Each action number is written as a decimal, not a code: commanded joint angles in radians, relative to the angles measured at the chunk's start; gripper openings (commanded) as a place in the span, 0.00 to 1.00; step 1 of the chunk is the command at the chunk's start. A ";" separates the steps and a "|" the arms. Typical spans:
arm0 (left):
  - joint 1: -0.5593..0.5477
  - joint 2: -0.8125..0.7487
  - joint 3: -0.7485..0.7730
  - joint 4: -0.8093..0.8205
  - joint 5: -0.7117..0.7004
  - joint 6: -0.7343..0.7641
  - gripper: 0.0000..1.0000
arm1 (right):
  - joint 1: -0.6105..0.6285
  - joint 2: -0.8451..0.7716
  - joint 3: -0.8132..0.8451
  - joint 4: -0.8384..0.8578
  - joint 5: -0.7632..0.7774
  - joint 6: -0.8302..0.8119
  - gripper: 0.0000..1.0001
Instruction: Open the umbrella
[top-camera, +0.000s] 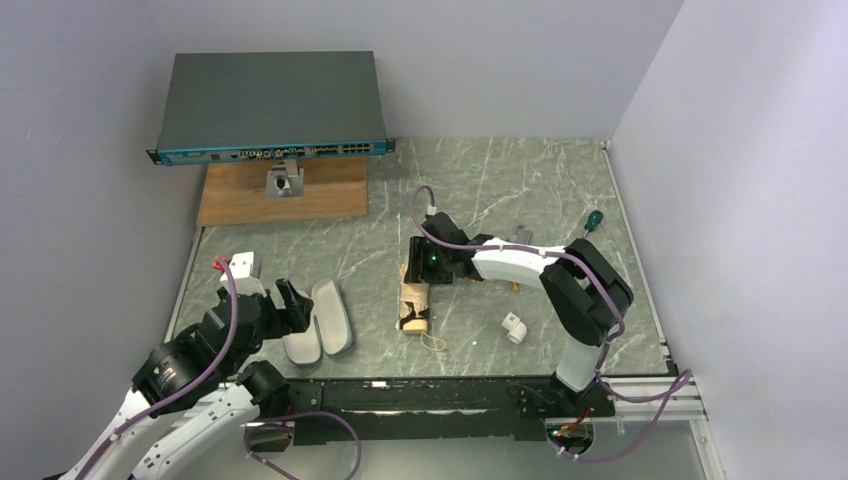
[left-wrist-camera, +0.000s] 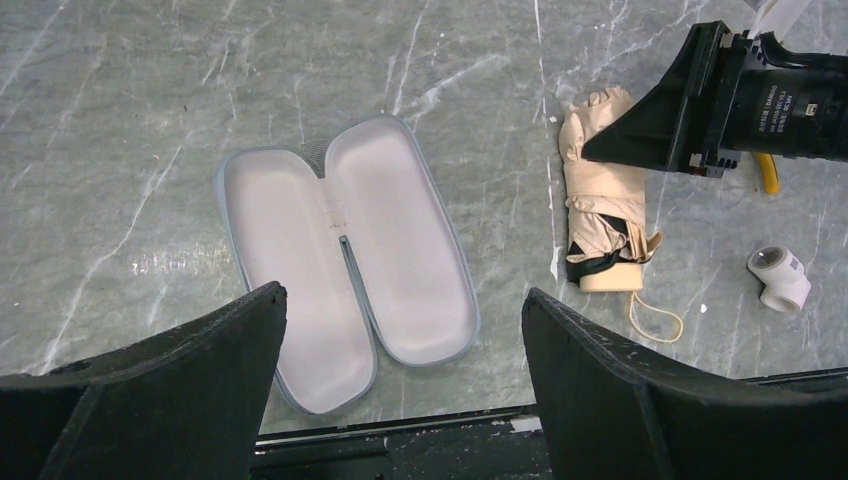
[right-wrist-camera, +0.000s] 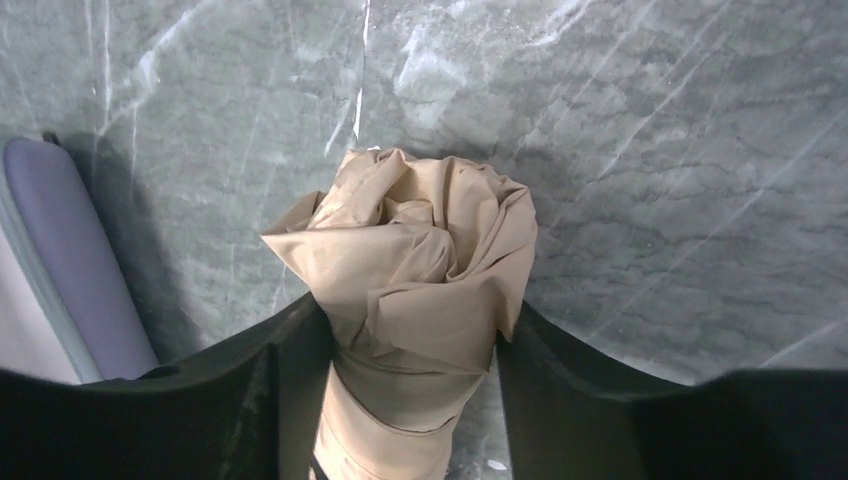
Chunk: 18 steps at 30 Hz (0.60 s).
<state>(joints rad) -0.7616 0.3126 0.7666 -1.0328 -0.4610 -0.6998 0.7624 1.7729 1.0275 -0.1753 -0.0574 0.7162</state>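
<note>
Currently right gripper clamps the one folded umbrella, left gripper hangs spread and empty over one two-shell case, one white fitting nearby.

We log two matching arms, right arm and left arm: white shells between black joint housings. A lilac cable loops along each, with a red tip on the left one. Green light at right wrist. Fingers matte black, wedge-shaped, scuffed. White lettering on right wrist housing.
</note>
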 joint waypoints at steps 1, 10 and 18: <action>0.003 0.005 0.017 0.002 -0.007 -0.001 0.89 | -0.001 0.004 0.025 0.027 -0.020 0.003 0.50; 0.004 0.002 0.017 0.006 0.001 0.005 0.90 | -0.023 -0.166 -0.026 0.038 -0.083 -0.063 0.25; 0.005 -0.087 -0.006 0.113 0.119 0.091 0.94 | -0.031 -0.382 -0.177 0.263 -0.258 -0.046 0.16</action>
<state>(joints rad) -0.7616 0.2871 0.7654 -1.0065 -0.4129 -0.6666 0.7376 1.5043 0.8906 -0.1062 -0.1909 0.6601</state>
